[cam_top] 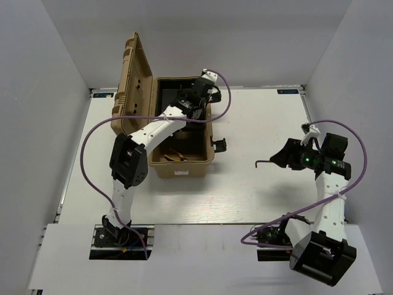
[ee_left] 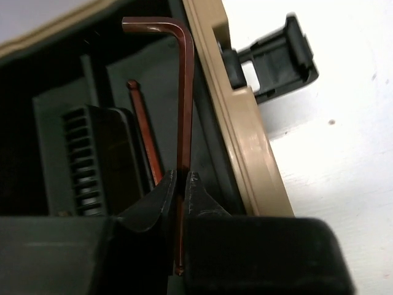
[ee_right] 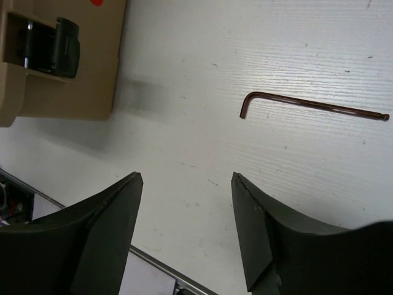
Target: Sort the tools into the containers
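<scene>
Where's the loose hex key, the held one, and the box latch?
loose hex key point(ee_right: 313, 103), right wrist view, shaft.
held hex key point(ee_left: 186, 104), left wrist view, shaft.
latch point(ee_left: 282, 58), left wrist view, black clasp.

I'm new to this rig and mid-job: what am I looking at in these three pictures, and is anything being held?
Two robot arms are bolted to a white table. The overhead picture shows both: the left arm reaches into an open tan toolbox, and the right arm stands apart. The other two pictures come from cameras on the wrists. The left one shows its jaws shut on a hex key over the box. The right one shows open, empty jaws near a second hex key lying on the table.
</scene>
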### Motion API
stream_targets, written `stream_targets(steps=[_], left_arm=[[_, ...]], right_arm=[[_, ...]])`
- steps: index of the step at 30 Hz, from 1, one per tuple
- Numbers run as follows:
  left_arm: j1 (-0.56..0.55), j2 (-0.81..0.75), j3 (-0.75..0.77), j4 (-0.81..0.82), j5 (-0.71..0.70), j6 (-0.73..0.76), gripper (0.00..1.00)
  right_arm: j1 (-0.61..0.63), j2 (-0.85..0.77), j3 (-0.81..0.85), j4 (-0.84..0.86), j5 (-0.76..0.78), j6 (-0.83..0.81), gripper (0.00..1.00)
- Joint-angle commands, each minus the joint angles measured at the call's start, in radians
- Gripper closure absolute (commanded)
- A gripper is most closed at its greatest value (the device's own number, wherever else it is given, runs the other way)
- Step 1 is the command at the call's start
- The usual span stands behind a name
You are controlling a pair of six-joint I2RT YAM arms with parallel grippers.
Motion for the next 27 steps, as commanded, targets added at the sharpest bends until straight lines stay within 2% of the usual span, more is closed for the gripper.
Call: stream_targets(steps=[1, 2, 3, 6, 9, 10, 11, 12, 13, 15, 16, 18, 19, 20, 21, 22, 24, 27], left_arm=[[0.017, -0.022, 0.031, 0.005, 0.008, -0.015, 0.79], [0.017, -0.013, 0.031, -0.007, 0.008, -0.015, 0.72], [0.028, -0.013, 0.031, -0.007, 0.008, -0.015, 0.6], [0.037, -0.023, 0.053, -0.016, 0.028, -0.015, 0.47], [0.037, -0.034, 0.085, -0.039, 0.054, -0.015, 0.42], [0.037, -0.06, 0.095, -0.05, 0.074, -0.015, 0.41], [0.025, -0.078, 0.096, -0.059, 0.083, -0.003, 0.41], [0.025, -0.103, 0.083, -0.059, 0.094, -0.003, 0.41], [0.014, -0.135, 0.059, -0.049, 0.149, 0.006, 0.56], [0.014, -0.271, -0.059, -0.007, 0.225, -0.012, 0.97], [0.014, -0.323, -0.108, 0.008, 0.315, -0.012, 1.0], [0.005, -0.482, -0.271, 0.057, 0.441, -0.035, 1.0], [0.005, -0.535, -0.326, 0.075, 0.491, -0.035, 0.97], [0.005, -0.586, -0.436, 0.111, 0.582, -0.035, 0.85], [0.005, -0.679, -0.485, 0.122, 0.624, -0.035, 0.7], [-0.004, -0.724, -0.533, 0.132, 0.669, -0.008, 0.48], [-0.004, -0.805, -0.65, 0.145, 0.751, 0.012, 0.36], [-0.004, -0.96, -0.789, 0.168, 0.792, 0.034, 0.32]], right_arm=[[-0.001, 0.033, 0.009, -0.028, -0.04, -0.066, 0.33], [0.0, 0.042, 0.012, -0.029, -0.05, -0.09, 0.32], [0.0, 0.065, 0.017, -0.051, -0.07, -0.125, 0.32], [0.002, 0.107, 0.034, -0.084, -0.101, -0.222, 0.3], [0.006, 0.156, 0.063, -0.133, -0.118, -0.359, 0.32], [0.006, 0.174, 0.069, -0.156, -0.122, -0.392, 0.38], [0.005, 0.188, 0.086, -0.164, -0.116, -0.517, 0.44], [0.003, 0.199, 0.087, -0.167, -0.104, -0.562, 0.51], [0.005, 0.235, 0.095, -0.17, -0.086, -0.662, 0.64], [0.008, 0.265, 0.109, -0.183, -0.061, -0.821, 0.73], [0.016, 0.318, 0.11, -0.216, -0.044, -0.959, 0.78], [0.028, 0.355, 0.11, -0.229, 0.007, -1.146, 0.76], [0.042, 0.407, 0.107, -0.207, 0.052, -1.175, 0.67], [0.057, 0.426, 0.104, -0.171, 0.075, -1.195, 0.59], [0.066, 0.455, 0.098, -0.152, 0.148, -1.221, 0.52], [0.078, 0.469, 0.097, -0.125, 0.17, -1.219, 0.46], [0.103, 0.513, 0.097, -0.031, 0.215, -1.21, 0.39], [0.129, 0.561, 0.11, 0.06, 0.252, -1.181, 0.35]])
